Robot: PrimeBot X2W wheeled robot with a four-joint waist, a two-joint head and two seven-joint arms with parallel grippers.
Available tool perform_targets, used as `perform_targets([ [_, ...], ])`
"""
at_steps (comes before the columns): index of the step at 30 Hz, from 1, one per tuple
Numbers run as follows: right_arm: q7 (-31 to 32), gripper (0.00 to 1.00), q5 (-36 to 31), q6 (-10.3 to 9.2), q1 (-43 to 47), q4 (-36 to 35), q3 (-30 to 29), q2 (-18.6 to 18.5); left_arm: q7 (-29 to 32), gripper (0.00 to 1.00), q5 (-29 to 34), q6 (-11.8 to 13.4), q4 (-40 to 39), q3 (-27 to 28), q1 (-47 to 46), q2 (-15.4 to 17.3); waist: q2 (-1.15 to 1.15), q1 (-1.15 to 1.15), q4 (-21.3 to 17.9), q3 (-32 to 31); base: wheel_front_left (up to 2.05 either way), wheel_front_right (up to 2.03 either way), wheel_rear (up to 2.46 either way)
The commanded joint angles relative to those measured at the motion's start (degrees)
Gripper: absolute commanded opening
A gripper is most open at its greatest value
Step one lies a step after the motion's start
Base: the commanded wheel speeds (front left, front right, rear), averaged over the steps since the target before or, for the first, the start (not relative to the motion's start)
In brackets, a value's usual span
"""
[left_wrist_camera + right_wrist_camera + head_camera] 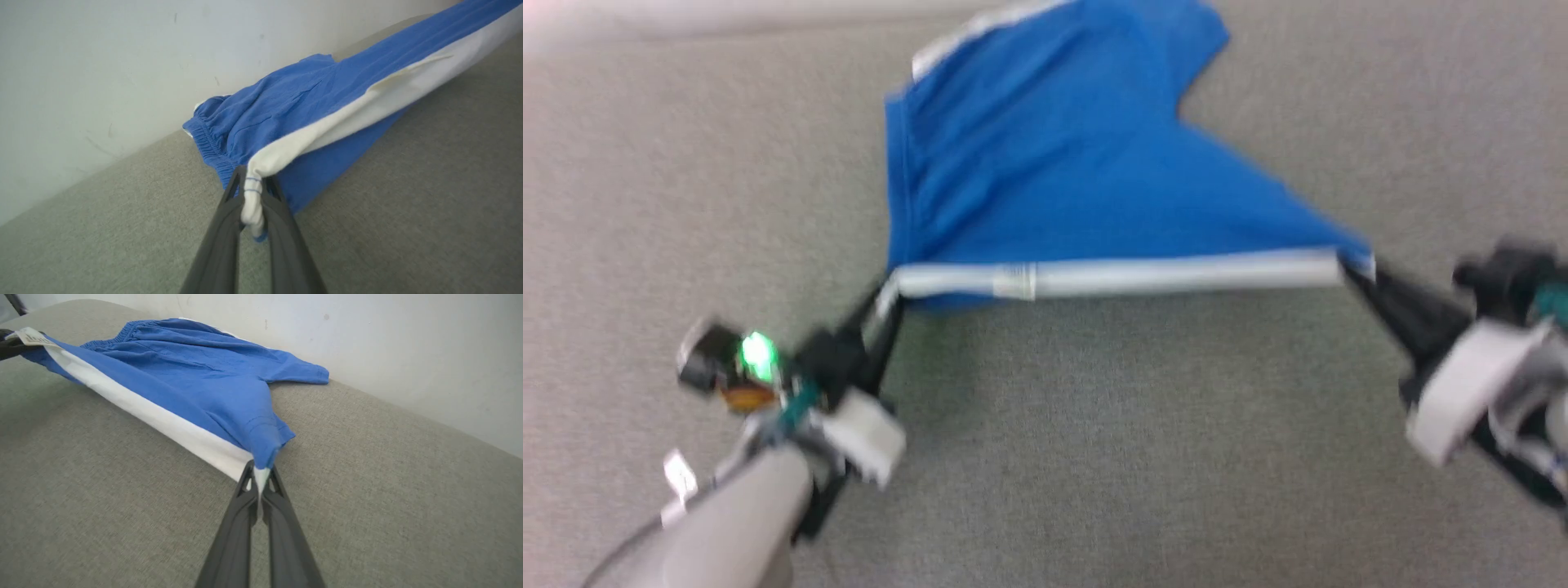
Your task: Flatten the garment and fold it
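The garment (1062,155), bright blue shorts with a white side stripe, lies partly on the grey surface, its near striped edge pulled taut between both grippers. My left gripper (886,298) is shut on the stripe's left end by the waistband, the white cloth pinched between its fingers (253,192). My right gripper (1356,269) is shut on the stripe's right end at the leg hem (258,473). The gathered waistband (208,143) sits at the far left. A small white label (30,337) shows by the left gripper. The "23" print is hidden.
A grey fabric-covered surface (1094,449) spreads under everything. A pale wall (388,343) rises along its far edge, just behind the shorts. The head view is blurred.
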Motion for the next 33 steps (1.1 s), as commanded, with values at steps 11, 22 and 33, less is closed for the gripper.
perform_targets([
  [11, 6.5, 0.0, -0.4, -0.13, 30.4, -11.8, -8.1, 1.9, 2.6, 0.0, -2.9, 3.7, -4.7, -2.3, 18.2, 4.0, 0.0, 0.02, 1.7, -14.0, 0.0, 0.0, 0.0],
  [22, 10.4, 0.0, -7.0, -0.13, 36.1, -19.4, -20.4, 9.5, 6.5, 0.0, -3.0, 3.5, -12.5, -3.5, 18.7, 5.6, 0.0, 0.02, 5.0, -13.1, 0.0, 0.0, 0.0],
  [33, 16.4, 0.0, -8.9, -0.13, 4.5, -7.4, -15.5, 4.9, 6.9, 0.0, -0.6, -1.5, -2.1, -4.3, -2.1, -1.4, 0.0, 0.02, 8.0, -0.8, 0.0, 0.0, 0.0],
])
